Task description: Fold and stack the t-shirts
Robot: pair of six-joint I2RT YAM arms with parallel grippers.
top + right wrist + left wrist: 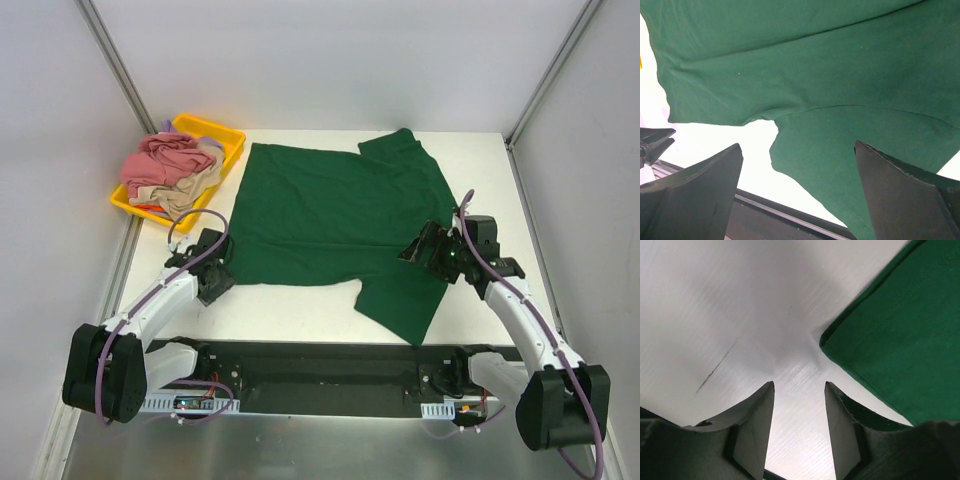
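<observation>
One white table (300,312) carries several t-shirts: one dark green shirt (330,215) lies spread flat across the middle, and a single yellow tray (226,136) at the far left corner holds one pink shirt (163,160) and one beige shirt (192,190) crumpled together with purple and red ones. Of the two grippers, the left gripper (799,385) hovers over bare table just beside the green shirt's near-left corner, jaws apart with nothing between them. The right gripper (797,146) hangs above the near sleeve, jaws spread wide and empty.
</observation>
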